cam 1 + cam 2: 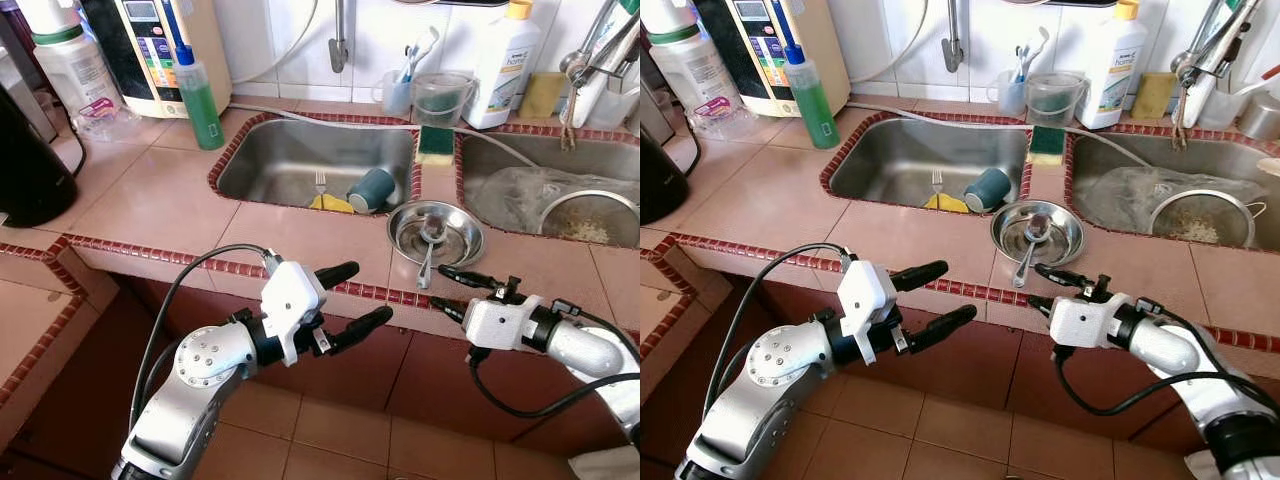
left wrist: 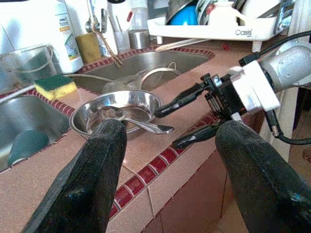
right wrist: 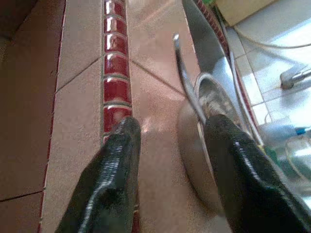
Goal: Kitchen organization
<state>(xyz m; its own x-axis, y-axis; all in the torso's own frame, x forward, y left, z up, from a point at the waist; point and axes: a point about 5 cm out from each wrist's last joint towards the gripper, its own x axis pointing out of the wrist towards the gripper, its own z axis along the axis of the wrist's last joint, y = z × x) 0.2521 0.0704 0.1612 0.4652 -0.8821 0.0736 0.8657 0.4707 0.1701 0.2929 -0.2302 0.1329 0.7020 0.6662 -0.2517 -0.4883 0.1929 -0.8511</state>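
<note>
Tiled kitchen surface [image 1: 150, 200] by a double sink [image 1: 290, 160]. Steel bowl [image 1: 436, 232] holding a spoon [image 1: 427, 262] sits just ahead of the right end effector [image 1: 448, 292], fingers spread, probably lining up a pickup. Left end effector [image 1: 360, 296] beside it, also released, idle below the edge.

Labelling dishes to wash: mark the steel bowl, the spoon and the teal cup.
steel bowl [image 1: 462, 243], left eye view, bare right rim.
spoon [image 1: 425, 268], left eye view, handle.
teal cup [image 1: 373, 189], left eye view, side wall.
</note>
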